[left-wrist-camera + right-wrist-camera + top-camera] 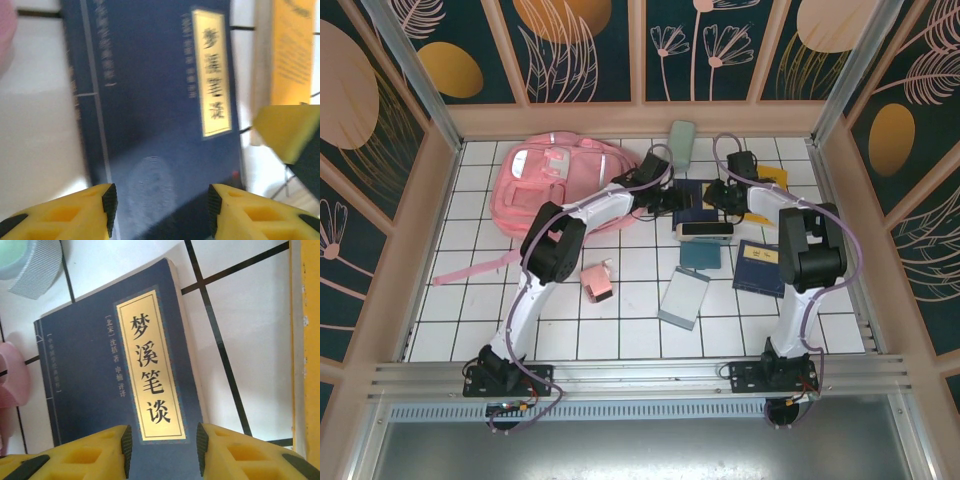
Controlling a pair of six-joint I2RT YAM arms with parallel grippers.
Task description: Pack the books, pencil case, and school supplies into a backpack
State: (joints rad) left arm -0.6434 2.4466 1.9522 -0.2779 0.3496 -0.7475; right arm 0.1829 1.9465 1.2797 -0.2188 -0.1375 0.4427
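Though flat, book (160, 125) beneath left hand (161, 206)

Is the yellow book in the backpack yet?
No, the yellow book lies on the table, right of the backpack and apart from it.

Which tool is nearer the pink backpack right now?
Left. The left tool hangs just right of the backpack, over the left part of the navy book. The right tool is farther right, at the same book's other side.

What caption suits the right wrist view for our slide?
Right fingers spread above a navy blue book with a gold title label, yellow book alongside on white tiles.
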